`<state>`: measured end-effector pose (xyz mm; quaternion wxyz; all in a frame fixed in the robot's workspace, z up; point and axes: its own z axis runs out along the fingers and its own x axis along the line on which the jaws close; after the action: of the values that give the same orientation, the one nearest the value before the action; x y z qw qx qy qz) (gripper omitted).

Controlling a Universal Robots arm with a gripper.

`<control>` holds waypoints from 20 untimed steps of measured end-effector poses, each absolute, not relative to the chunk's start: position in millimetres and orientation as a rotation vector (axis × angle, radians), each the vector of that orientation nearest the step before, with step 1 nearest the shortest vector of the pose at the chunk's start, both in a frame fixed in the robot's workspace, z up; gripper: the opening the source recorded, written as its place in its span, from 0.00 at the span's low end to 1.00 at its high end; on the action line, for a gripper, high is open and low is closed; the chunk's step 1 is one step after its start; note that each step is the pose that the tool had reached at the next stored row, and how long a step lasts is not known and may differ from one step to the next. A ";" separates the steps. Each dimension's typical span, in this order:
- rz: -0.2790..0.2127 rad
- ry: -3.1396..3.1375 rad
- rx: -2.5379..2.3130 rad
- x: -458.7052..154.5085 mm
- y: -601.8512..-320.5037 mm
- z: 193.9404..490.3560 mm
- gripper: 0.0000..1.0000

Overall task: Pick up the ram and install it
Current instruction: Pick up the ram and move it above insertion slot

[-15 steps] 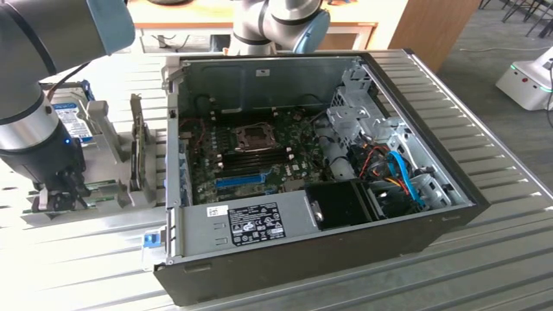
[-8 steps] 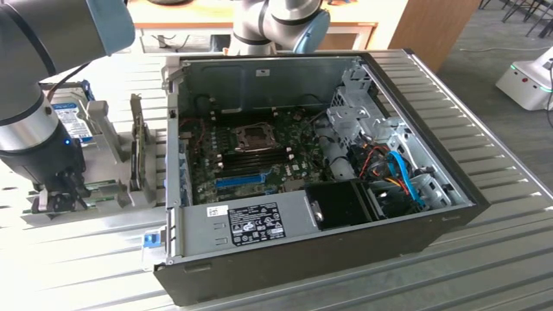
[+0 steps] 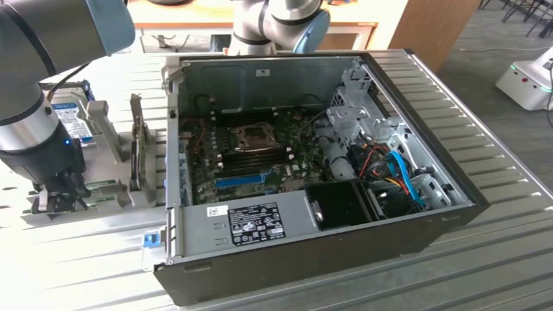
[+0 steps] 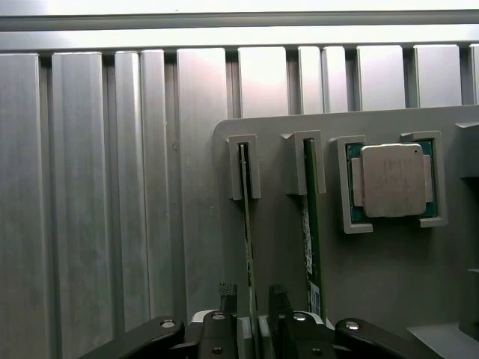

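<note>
Arm (image 3: 35, 97) comes down steeply from above, wrist pointing straight down over the grey holder (image 4: 281, 247) on the slatted metal worktop (image 3: 484, 272). Last link is near vertical, with a blue light on its side.

Pincer (image 4: 251, 293) low over the holder, at the end facing the exterior camera. Jaws wide apart, straddling the ram (image 4: 247, 224), one dark fingertip (image 4: 227, 292) on each side of it. A gap shows on both sides, so nothing is gripped.

Ram stands on edge in its slot in the holder, seen edge-on as a thin line, far end held by a small bracket. Not lifted.

Second stick (image 4: 309, 224) on edge in the holder's next slot, just beside the ram and parallel to it, outside the jaws.

CPU (image 4: 391, 179) lies flat in a square pocket of the holder, beyond the second stick.

Open case (image 3: 302, 259) lies just beside the holder, on the exterior view's right, its board facing up.

In the exterior view the pincer (image 3: 59, 197) sits right down at the holder's top.
</note>
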<state>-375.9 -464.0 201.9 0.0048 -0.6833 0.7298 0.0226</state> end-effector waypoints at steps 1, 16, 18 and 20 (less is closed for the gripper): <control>0.071 2.286 -2.140 -375.9 -464.0 201.9 0.31; 0.071 2.286 -2.140 -375.8 -464.0 201.9 0.23; 0.071 2.286 -2.140 -375.8 -464.0 201.9 0.23; 0.071 2.286 -2.140 -375.8 -464.0 201.9 0.23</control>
<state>-375.8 -464.0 201.9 0.0048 -0.6833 0.7298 0.0226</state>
